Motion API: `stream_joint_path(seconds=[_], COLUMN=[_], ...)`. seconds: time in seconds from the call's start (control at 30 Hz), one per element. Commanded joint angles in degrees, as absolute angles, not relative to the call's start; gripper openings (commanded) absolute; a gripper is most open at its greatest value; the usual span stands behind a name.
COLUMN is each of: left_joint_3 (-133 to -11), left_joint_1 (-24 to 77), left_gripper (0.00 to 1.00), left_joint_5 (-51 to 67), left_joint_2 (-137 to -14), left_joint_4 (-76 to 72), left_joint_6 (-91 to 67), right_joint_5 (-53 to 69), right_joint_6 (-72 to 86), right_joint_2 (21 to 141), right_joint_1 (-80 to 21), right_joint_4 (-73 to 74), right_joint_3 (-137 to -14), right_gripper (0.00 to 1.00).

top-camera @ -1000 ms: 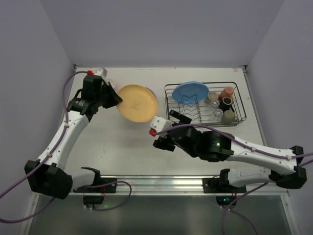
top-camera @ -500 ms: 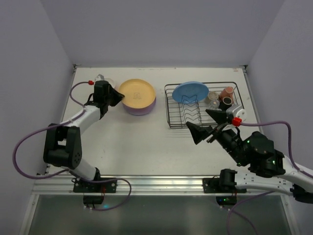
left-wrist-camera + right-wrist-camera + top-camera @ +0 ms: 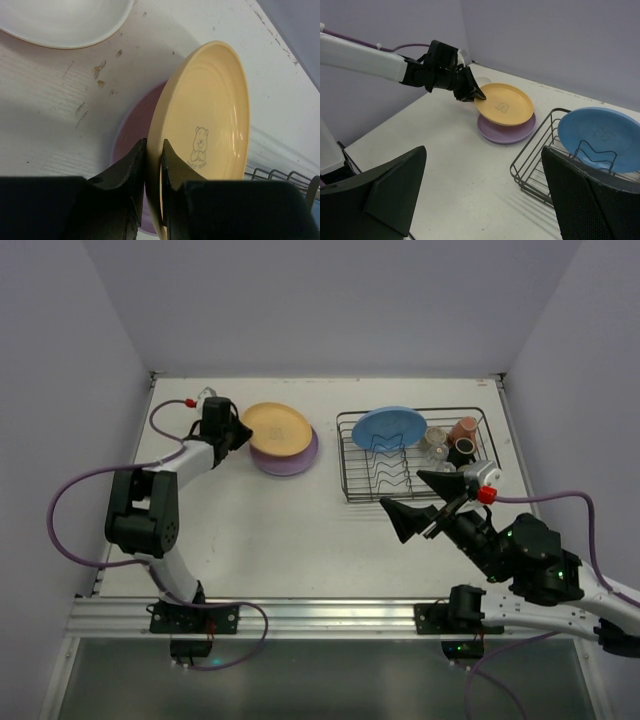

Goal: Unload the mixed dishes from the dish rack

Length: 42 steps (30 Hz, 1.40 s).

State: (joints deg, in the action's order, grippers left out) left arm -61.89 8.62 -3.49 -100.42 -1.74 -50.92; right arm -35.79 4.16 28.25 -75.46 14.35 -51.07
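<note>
Tan plate (image 3: 277, 427) face-up on lilac plate (image 3: 292, 459), rim pinched by left end effector (image 3: 153, 145); right end effector (image 3: 400, 488) open.

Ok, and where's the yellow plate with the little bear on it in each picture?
Top view: the yellow plate is left of centre, near the back of the table.
Left wrist view: it fills the middle, its rim between the left hand's fingers.
Right wrist view: it sits mid-picture.
Shared landmark: the purple plate lies right under it in all three.
</note>
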Motion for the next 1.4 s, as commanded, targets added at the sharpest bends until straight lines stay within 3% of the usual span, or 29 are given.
stream_joint_path(seconds=[0.0, 0.5, 0.7, 0.83, 0.97, 1.13, 1.27, 1.33, 1.37], left_joint_3=[-65.65, -70.66, -71.8, -76.97, -78.14, -78.4, -78.13, -77.52, -76.56], left_joint_1=[8.52, 12.13, 13.44, 15.03, 16.08, 16.17, 17.57, 19.5, 20.21], left_gripper=[0.19, 0.25, 0.41, 0.39, 0.29, 0.27, 0.29, 0.35, 0.51], left_joint_5=[-6.15, -9.67, -14.58, -18.71, -20.3, -18.38, -18.46, -19.68, -20.12], left_joint_2=[-101.24, -104.33, -102.39, -104.06, -105.29, -106.79, -103.45, -98.46, -94.09], left_joint_4=[-2.03, 9.31, 14.58, 20.82, 23.47, 23.82, 24.61, 25.05, 25.48], left_joint_6=[-48.69, -46.14, -44.21, -41.93, -41.57, -41.92, -42.01, -41.92, -41.84], right_joint_5=[-34.98, -34.89, -34.72, -34.28, -34.28, -34.45, -44.3, -32.24, -16.33], right_joint_6=[4.48, 3.6, 3.43, 2.99, 2.46, 2.63, 8.77, 14.38, 19.2], right_joint_2=[29.18, 29.62, 30.14, 30.67, 30.76, 29.88, 34.72, 40.41, 42.69], right_joint_1=[-75.59, -75.59, -75.59, -75.59, -75.59, -75.59, -72.09, -63.33, -50.93], right_joint_4=[12.04, 11.16, 10.72, 10.55, 10.9, 10.63, 14.13, 21.66, 23.19], right_joint_3=[-50.89, -50.98, -50.98, -51.33, -52.21, -51.68, -54.31, -59.38, -60.72], right_gripper=[0.99, 0.99, 0.99, 0.99, 0.99, 0.99, 0.99, 0.99, 0.99])
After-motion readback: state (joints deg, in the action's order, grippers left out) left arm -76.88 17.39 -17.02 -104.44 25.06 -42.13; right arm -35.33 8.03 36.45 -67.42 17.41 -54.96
